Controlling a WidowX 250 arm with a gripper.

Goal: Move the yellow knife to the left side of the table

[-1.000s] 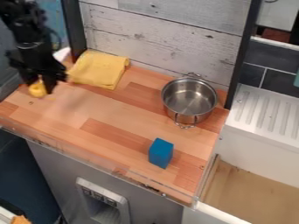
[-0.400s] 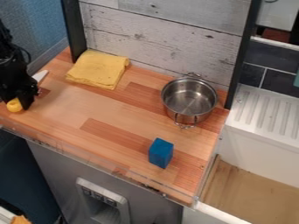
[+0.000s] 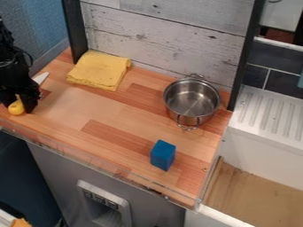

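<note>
Robot arm and wooden worktop (image 3: 112, 119), seen at a slant from above. The black arm (image 3: 10, 68) enters at the left edge of the view, and its tool (image 3: 17, 103) hangs over the worktop's left end. The tool is closed about the yellow knife (image 3: 16, 107), pinching it by the handle; the rounded end of the handle protrudes below, while part of the pale blade emerges behind the tool, pointing obliquely toward the back of the worktop. The knife thus lies at the left side; whether it touches the surface cannot be told. To the right of the blade, near the dark post (image 3: 74, 33), is a folded yellow cloth (image 3: 99, 71). A metal pot (image 3: 192, 102) with two looped handles stands upright toward the rear right. Nearer the front, well apart from the cloth, is a blue block (image 3: 163, 155). A ribbed white drainboard (image 3: 269, 113) adjoins on the right.
</note>
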